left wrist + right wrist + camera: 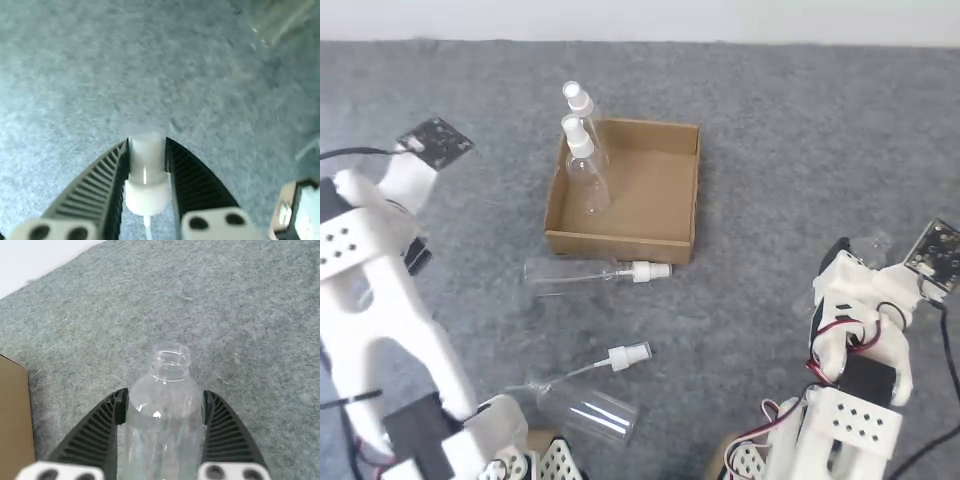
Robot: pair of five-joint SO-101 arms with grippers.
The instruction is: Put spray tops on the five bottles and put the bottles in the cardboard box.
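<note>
The left gripper (pixel 145 145) is clamping one white spray top (pixel 145 172) between its jaws, over the grey carpet (pixel 770 150) at the left. Near the middle, one uncapped bottle (pixel 585 410) is lying on its side, with one loose spray top (pixel 628 354) lying just beyond it. One capped bottle (pixel 590 272) is lying just in front of the cardboard box (pixel 620 243), and two standing bottles (pixel 588 175) with tops on are sitting at its far-left corner. At the right, the right gripper (pixel 165 397) is gripping the fifth bottle (pixel 170 362), its neck open.

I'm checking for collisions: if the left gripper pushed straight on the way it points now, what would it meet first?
Most likely the bare grey carpet. The left gripper, shut on a spray top, points at it; a clear bottle lies off to one side. Depth is unclear.
</note>
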